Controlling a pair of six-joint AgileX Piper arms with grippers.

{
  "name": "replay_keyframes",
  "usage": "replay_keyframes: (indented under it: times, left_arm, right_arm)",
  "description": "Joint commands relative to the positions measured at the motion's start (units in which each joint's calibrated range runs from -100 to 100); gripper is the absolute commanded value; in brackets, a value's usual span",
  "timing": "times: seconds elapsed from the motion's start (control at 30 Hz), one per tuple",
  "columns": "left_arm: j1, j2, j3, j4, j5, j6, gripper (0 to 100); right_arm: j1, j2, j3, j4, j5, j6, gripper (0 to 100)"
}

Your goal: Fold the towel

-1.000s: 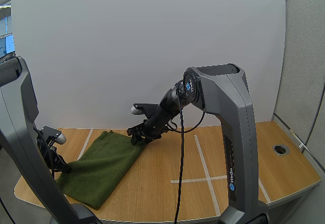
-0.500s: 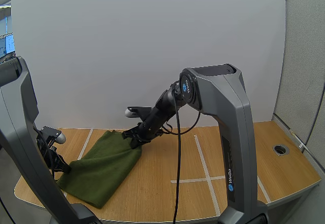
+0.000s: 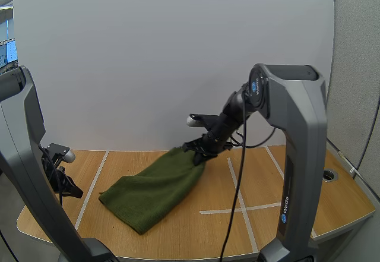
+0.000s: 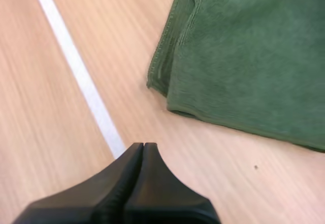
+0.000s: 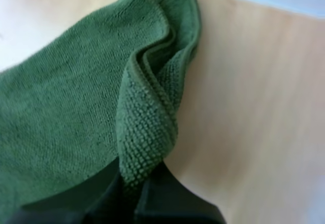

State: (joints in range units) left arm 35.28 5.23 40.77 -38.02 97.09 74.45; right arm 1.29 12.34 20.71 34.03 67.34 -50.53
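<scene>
a green towel (image 3: 155, 188) is lying doubled across the wooden table (image 3: 237, 232). its far corner is rising off the wood because the right end effector (image 3: 200, 154) is pinching it, probably to pull a fold. the left end effector (image 4: 143, 147) is hovering with its tips pressed together, empty, near the towel's other end.

- A robotics lab set up in an office space.
- Left robot arm (image 3: 24, 143) and right robot arm (image 3: 300, 155) stand at a wooden worktop (image 3: 178, 238) marked with white tape lines (image 3: 237, 182).
- A plain white board (image 3: 172, 54) screens the back.
- A grey office partition (image 3: 356, 66) stands at the frame's right edge.
</scene>
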Motion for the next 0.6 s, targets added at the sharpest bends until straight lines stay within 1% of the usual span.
replay_keyframes:
  times: [0.0,0.17,0.3,0.43,0.57]
  left_arm:
    - [-0.20,-0.3,-0.9,-1.0,2.9,-0.9,0]
    - [-0.20,-0.3,-0.9,-0.5,2.9,-0.7,0]
    - [-0.20,-0.3,-0.9,0.8,2.9,0.0,0]
    - [-0.20,-0.3,-0.9,1.8,2.9,0.1,0]
    - [-0.20,-0.3,-0.9,2.8,2.9,0.1,0]
  right_arm:
    - [-0.6,-5.3,5.1,-3.0,-2.4,1.6,0]
    - [-0.7,-12.6,14.4,-7.1,-5.1,4.2,0]
    - [-0.7,-18.0,21.0,-12.3,-6.7,8.0,0]
    - [-0.7,-23.1,27.2,-13.3,-6.3,8.6,0]
    - [-0.7,-26.2,31.8,-14.2,-6.1,8.6,0]
